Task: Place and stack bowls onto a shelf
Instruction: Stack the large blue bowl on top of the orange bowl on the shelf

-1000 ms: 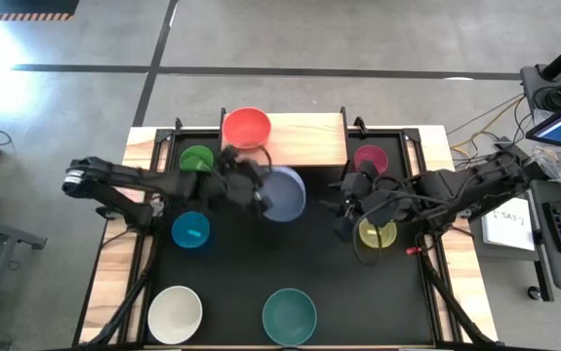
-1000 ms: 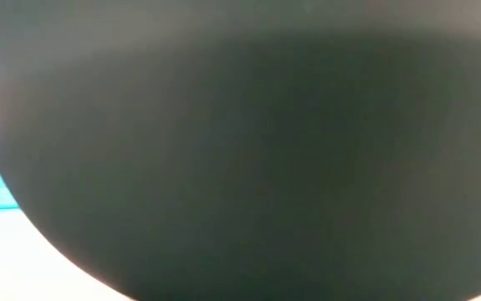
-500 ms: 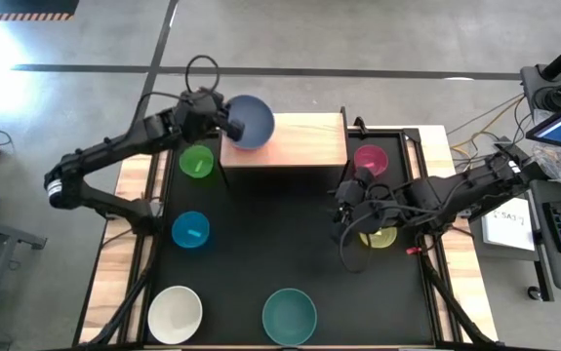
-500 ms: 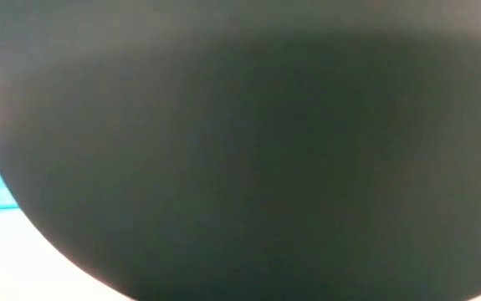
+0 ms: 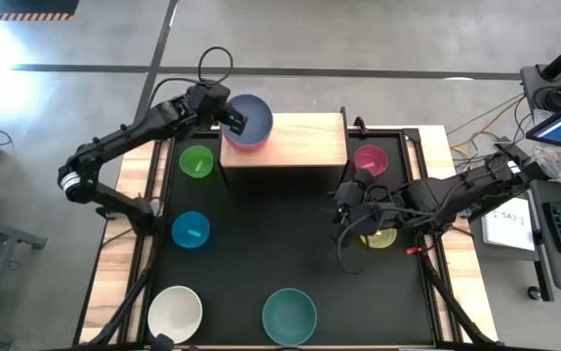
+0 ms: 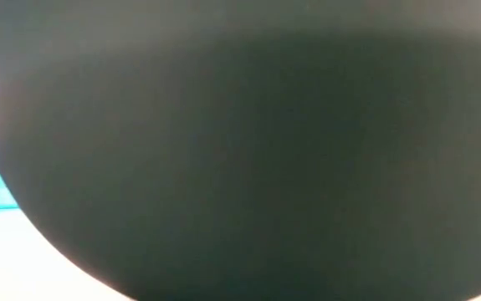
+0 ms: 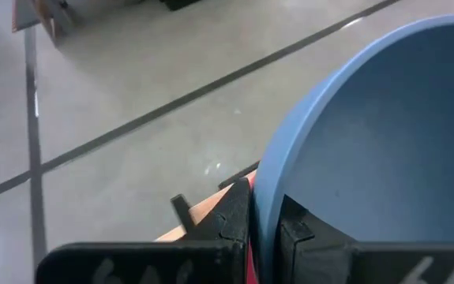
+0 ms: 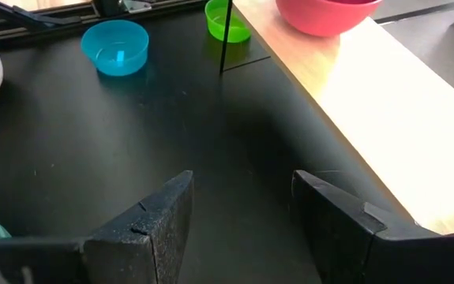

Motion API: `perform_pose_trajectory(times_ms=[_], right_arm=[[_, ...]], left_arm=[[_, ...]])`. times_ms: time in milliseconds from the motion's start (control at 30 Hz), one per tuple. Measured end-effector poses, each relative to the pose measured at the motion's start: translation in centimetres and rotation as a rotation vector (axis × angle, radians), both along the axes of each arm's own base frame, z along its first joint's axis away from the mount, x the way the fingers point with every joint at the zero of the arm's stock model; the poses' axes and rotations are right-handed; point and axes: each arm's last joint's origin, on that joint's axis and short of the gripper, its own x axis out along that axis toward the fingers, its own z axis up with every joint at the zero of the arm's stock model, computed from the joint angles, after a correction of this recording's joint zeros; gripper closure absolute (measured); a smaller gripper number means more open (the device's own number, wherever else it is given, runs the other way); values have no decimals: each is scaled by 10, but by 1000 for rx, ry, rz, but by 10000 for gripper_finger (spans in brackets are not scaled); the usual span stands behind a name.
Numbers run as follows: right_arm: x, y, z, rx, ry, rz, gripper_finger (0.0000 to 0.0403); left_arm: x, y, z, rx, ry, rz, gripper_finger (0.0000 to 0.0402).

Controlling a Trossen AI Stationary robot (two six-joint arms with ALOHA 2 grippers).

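Observation:
My left gripper [image 5: 233, 119] [image 7: 264, 217] is shut on the slate blue bowl [image 5: 251, 121] over the left end of the light-wood shelf [image 5: 304, 141]. From above, that bowl hides the red bowl. The right wrist view shows the red bowl [image 8: 321, 12] standing on the shelf [image 8: 369, 95]. My right gripper [image 5: 350, 207] [image 8: 242, 189] hangs open above the table in front of the shelf, beside the yellow bowl [image 5: 381, 237], which the arm half hides. My left gripper pinches the slate blue bowl's rim [image 7: 268, 185], on its left side, with one finger inside the bowl [image 7: 298, 233] and one outside [image 7: 236, 213]. The fingers come from the table's left. A red sliver shows below; whether the bowl rests in the red bowl, I cannot tell.
On the black tabletop stand the green bowl [image 5: 197, 161], the small blue bowl [image 5: 190, 230], the cream white bowl [image 5: 176, 314], the teal bowl [image 5: 290, 315] and the pink bowl [image 5: 370, 158]. The shelf's middle and right lie bare. A dark shape fills the low view.
My left gripper has carried the slate blue bowl from the table's middle up and toward the far edge, to the shelf's left end over the red bowl. In the last half second it has barely shifted.

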Motion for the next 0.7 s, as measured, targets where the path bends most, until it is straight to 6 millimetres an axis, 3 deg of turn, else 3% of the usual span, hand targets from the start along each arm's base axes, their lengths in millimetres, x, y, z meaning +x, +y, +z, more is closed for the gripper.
perform_pose_trajectory(times_ms=[233, 700], right_arm=[[0, 0, -1, 0, 5, 2, 197], [-1, 1, -3, 48, 26, 27, 197]], left_arm=[[-4, -2, 8, -22, -7, -16, 401], [-9, 4, 1, -83, 2, 42, 400]])
